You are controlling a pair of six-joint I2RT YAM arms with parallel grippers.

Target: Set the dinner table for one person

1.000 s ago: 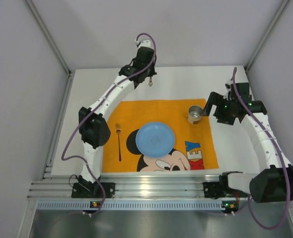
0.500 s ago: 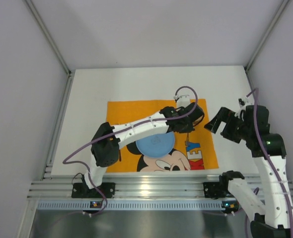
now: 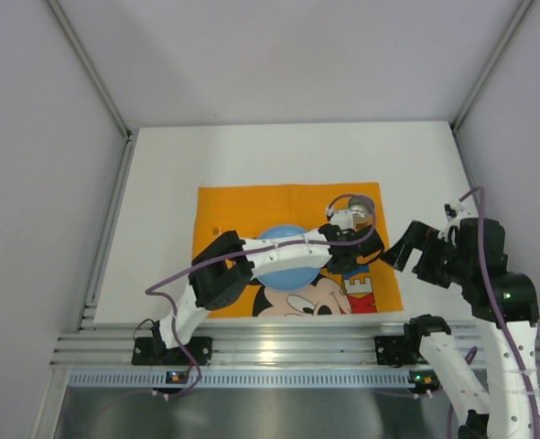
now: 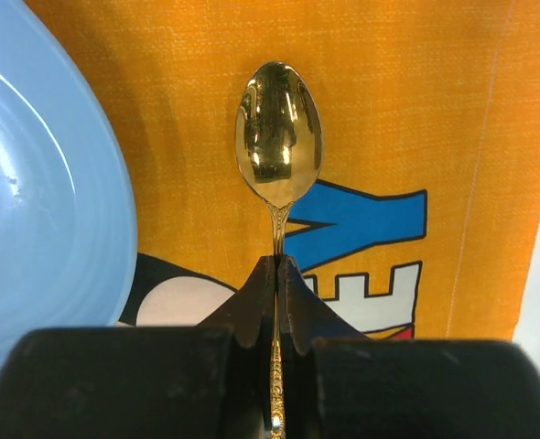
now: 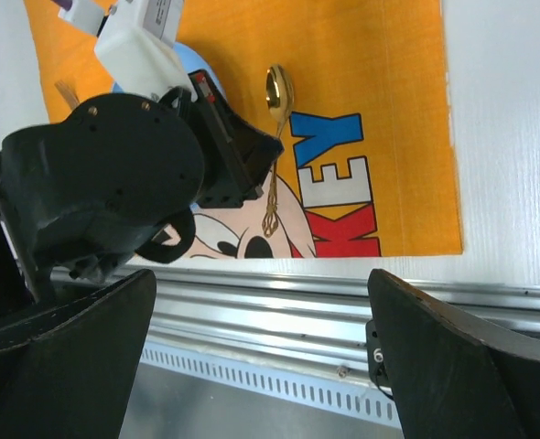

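The white dinner table (image 3: pixel 160 183) fills the workspace in front of two robot arms, with an orange Mickey Mouse placemat (image 3: pixel 243 206) laid on its near half. A pale blue plate (image 3: pixel 284 232) sits at the mat's centre, and a metal cup (image 3: pixel 361 208) stands at about 2 o'clock from it. The left gripper (image 4: pixel 277 265) reaches across the plate and is clenched on the thin stem of a gold spoon (image 4: pixel 277 137), just below the bowl. The spoon is at 3 o'clock from the plate, over the blue lettering, with its bowl pointing to 12 o'clock. Whether it touches the cloth cannot be told. The right gripper (image 5: pixel 261 274) hangs at the mat's right edge with its claw spread wide and empty. The table looks rigid and flat, something to set things on rather than grasp. The spoon is probably light and stiff, and its polished surface looks slippery, so the narrow neck or patterned handle gives the surest hold.
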